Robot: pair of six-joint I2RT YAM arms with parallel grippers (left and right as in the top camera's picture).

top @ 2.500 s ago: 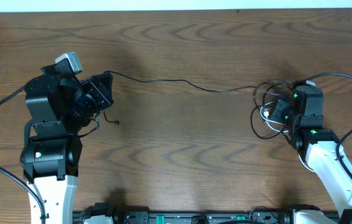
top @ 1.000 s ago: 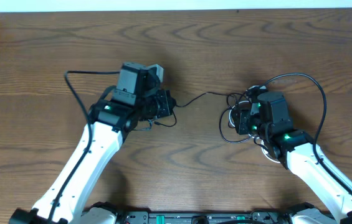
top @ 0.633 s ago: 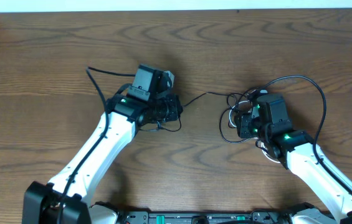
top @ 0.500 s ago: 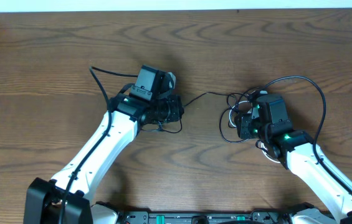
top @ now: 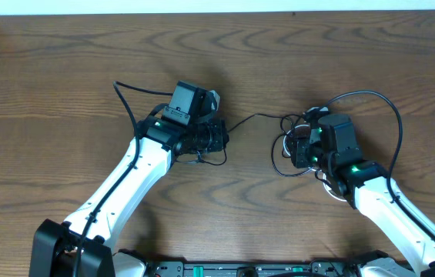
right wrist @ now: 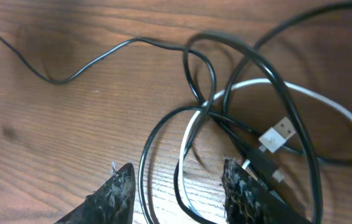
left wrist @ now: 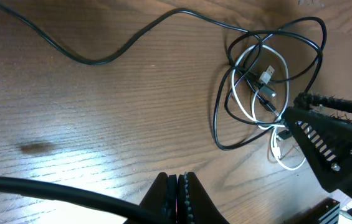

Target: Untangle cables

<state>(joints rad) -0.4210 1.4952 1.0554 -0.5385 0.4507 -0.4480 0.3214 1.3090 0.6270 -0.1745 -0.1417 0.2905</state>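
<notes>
Looks like a two-ended job — one strand laid out to the side, the knot covered in place. Tangle (left wrist: 260, 81) right of centre on the table (top: 48, 61), directly under the right gripper (right wrist: 176, 171): black cable (left wrist: 93, 61) and white cable (right wrist: 325, 102) looped through each other, a white plug (right wrist: 277, 138) lying inside the loops. From the knot, a single black strand across the bare wood to the left gripper (left wrist: 177, 193), slack and wavy rather than taut, probably set that way to give room for drawing the black cable out of the loops. Left jaws clenched tight, pads flat together; no telling from the wrist view about a strand nipped between them, though from overhead the strand appears to end right at them, with a small loop just beside. Right jaws parted, fingers hovering over several loops and clear of the wood, grasping nothing as yet — seemingly poised to trap or pick one strand against a pull from the far side. Left arm stretched long from the near left corner to the middle of the table, wrist low and turned to face the knot. Right arm in from the near right corner, elbow bent, wrist tipped down over the pile. Grippers well apart, only the black strand between.
</notes>
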